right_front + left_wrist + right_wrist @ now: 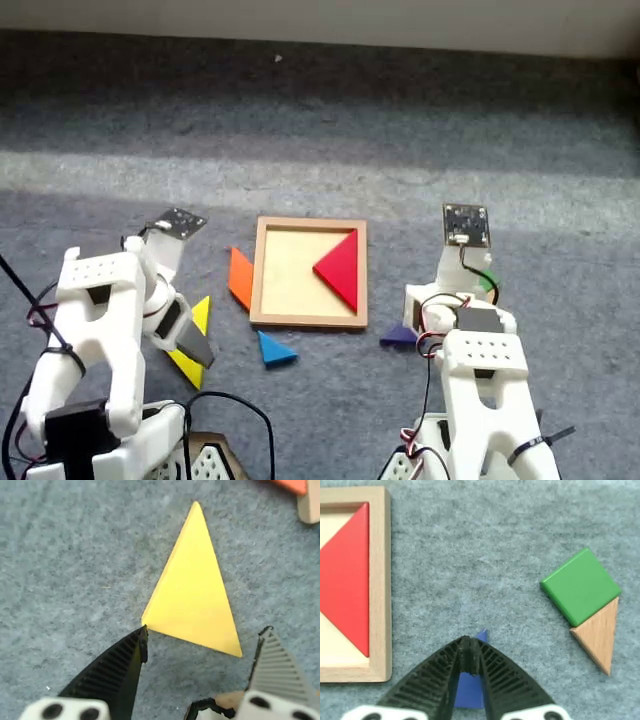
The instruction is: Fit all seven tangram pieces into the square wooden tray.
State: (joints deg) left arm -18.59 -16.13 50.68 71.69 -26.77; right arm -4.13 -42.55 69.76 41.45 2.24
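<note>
Left gripper (205,631) hangs released, its jaws spread to either side of the flat yellow triangle (195,595) on the grey felt (330,120). Rightward lie a flat orange parallelogram (240,278) beside the square wooden tray (305,320), and a small light-blue triangle (274,349) near its front corner. A large red triangle (342,268) sits inside, against the tray's right wall. The right gripper (471,647) is clenched, tips meeting over a dark blue triangle (468,690). A green square block (580,586) touches a bare wooden triangle (599,632).
</note>
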